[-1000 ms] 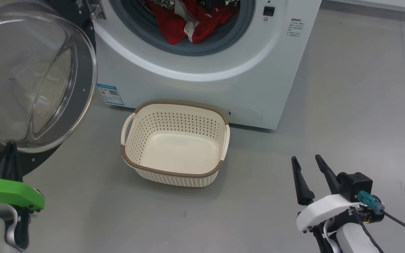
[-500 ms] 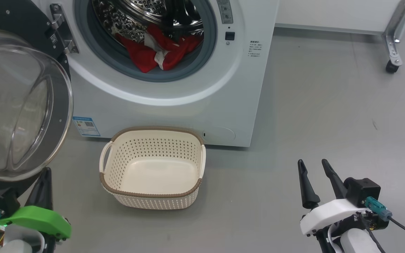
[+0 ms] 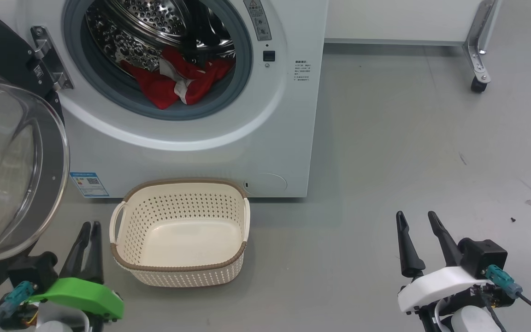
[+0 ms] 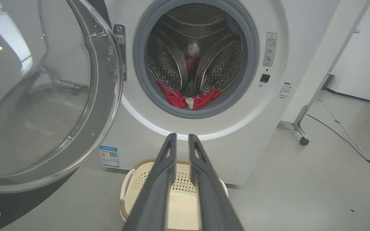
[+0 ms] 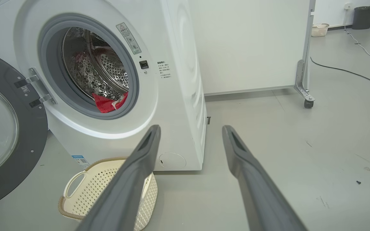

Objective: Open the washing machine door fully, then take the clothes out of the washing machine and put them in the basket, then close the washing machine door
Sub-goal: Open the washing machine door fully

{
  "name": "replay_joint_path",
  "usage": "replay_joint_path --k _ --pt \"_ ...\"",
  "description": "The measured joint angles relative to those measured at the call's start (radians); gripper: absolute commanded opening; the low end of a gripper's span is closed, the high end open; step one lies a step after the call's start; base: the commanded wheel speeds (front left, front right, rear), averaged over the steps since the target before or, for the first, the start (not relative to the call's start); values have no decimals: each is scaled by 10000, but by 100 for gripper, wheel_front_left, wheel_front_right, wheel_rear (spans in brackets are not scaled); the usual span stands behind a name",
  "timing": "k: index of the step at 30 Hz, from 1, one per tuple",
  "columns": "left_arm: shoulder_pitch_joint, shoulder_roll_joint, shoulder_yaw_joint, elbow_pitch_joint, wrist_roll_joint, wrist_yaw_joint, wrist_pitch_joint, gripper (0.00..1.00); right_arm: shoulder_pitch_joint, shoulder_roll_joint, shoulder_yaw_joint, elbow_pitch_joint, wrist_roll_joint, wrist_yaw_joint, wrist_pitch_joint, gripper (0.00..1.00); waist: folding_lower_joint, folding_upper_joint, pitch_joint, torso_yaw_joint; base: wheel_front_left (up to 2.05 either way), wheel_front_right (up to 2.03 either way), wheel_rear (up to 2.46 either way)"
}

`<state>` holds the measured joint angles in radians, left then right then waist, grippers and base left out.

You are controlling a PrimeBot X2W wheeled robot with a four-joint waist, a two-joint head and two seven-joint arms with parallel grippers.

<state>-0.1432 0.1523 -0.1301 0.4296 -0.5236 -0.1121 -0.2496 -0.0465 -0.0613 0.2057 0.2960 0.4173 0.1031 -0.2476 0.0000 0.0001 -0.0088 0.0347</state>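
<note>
Left gripper point(image 3: 91, 226) sits at the lower left of the head view. Its two dark fingers are slightly parted, with a narrow gap and nothing between them. It points toward the washing machine point(image 3: 191, 157) and is clear of all objects.

Just to its right stands the basket point(image 3: 178, 269), upright and empty on the grey floor point(image 3: 385, 152), close against the machine's front panel below the drum mouth. On the gripper's other side is the washing machine door point(image 3: 7, 175), swung open on its hinge, with the bulging glass window facing the robot.

Inside the steel drum point(image 3: 145, 23), the clothes point(image 3: 168, 85) lie in a red heap at the bottom front, against the grey rubber ring.

Right gripper point(image 3: 415, 216) is at the lower right, well apart from the machine, with its fingers spread wide and empty.
</note>
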Motion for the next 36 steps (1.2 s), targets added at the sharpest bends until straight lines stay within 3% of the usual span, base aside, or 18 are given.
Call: replay_joint_path --k 1,2,36 --pt "21 -50 -17 -75 6 0 -6 85 33 2 -4 -12 -8 0 0 100 0 0 6 -7 0 0 0" --pt "61 -77 -21 -159 40 0 -13 100 62 2 -4 -33 -19 0 0 100 0 0 11 -13 0 0 0" --pt "769 -309 25 -1204 633 17 -23 100 175 35 -40 -360 -153 0 0 100 0 0 259 -109 0 0 0"
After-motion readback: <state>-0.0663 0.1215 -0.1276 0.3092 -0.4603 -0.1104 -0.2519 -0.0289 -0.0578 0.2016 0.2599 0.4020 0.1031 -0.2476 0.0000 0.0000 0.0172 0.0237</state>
